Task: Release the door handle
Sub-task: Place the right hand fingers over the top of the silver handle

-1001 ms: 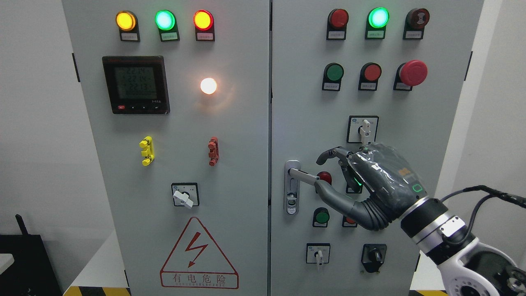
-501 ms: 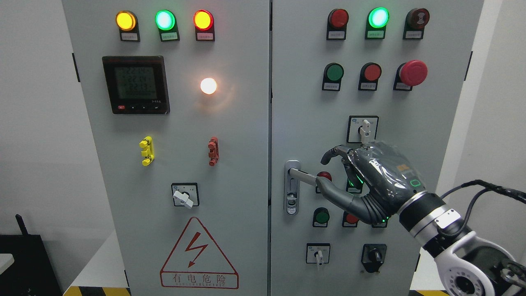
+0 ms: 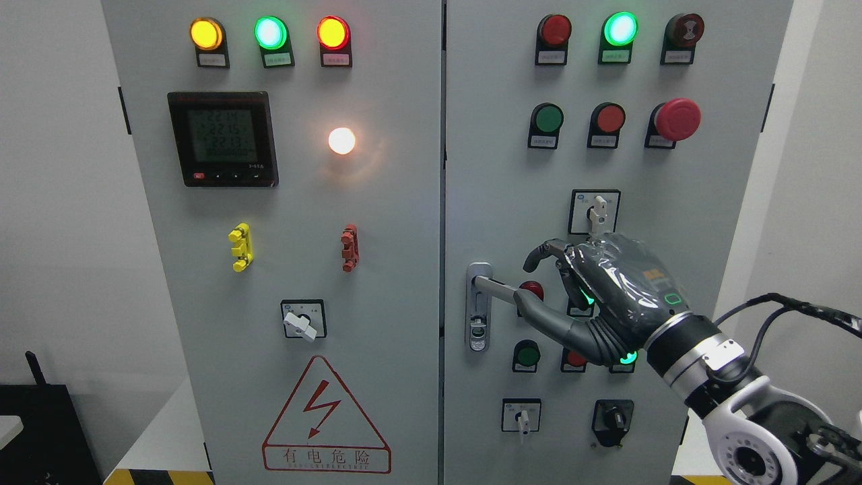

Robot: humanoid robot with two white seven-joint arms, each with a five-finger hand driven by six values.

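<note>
One right hand (image 3: pixel 599 296) reaches in from the lower right, its fingers (image 3: pixel 542 250) loosely curled and holding nothing, thumb tip just at the end of the door handle (image 3: pixel 495 287) on the cabinet's right door (image 3: pixel 498 202).

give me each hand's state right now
Left hand: not in view.
Right hand: open, fingers loosely curled, holding nothing; thumb tip at the door handle end.

The right robot hand (image 3: pixel 606 296) reaches in from the lower right, back facing the camera, just right of the door handle (image 3: pixel 495 287). Its thumb stretches toward the lever's tip, fingers (image 3: pixel 542 250) loosely curled above it, gripping nothing
</note>
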